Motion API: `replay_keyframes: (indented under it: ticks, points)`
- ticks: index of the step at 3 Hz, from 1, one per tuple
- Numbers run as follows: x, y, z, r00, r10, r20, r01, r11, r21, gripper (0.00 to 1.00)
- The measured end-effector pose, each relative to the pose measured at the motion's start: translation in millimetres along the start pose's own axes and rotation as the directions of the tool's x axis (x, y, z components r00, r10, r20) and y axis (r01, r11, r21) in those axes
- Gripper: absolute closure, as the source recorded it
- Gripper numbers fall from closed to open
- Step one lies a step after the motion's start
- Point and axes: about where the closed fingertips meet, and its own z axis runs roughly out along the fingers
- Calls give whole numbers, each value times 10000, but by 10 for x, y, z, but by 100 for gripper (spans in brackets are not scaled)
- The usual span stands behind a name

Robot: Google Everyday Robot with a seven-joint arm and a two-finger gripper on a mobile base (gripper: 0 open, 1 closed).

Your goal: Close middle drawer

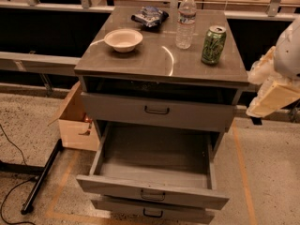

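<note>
The middle drawer (152,190) of the grey cabinet is pulled far out toward me, and its inside is empty. A small dark wire handle (153,196) sits at its front centre. The upper drawer (157,110) stands slightly out above it. The lowest drawer (152,213) shows just below the middle one's front. My gripper (272,89), pale and cream-coloured, hangs at the right edge of the view. It is beside the cabinet's top right corner, well above and to the right of the middle drawer, and touches nothing.
On the cabinet top (154,60) stand a white bowl (123,40), a water bottle (186,21), a green can (213,44) and a snack bag (150,17). An open cardboard box (75,121) sits left of the cabinet. A black stand leg (42,177) and cables lie on the floor at left.
</note>
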Motion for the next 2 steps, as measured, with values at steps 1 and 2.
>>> replay_keyframes:
  ticks: [1,2]
  points:
    - [109,164,405,9992,223,335,-226,9997,92,69]
    - [247,434,911,9984,141,552,-150,9998,151,92]
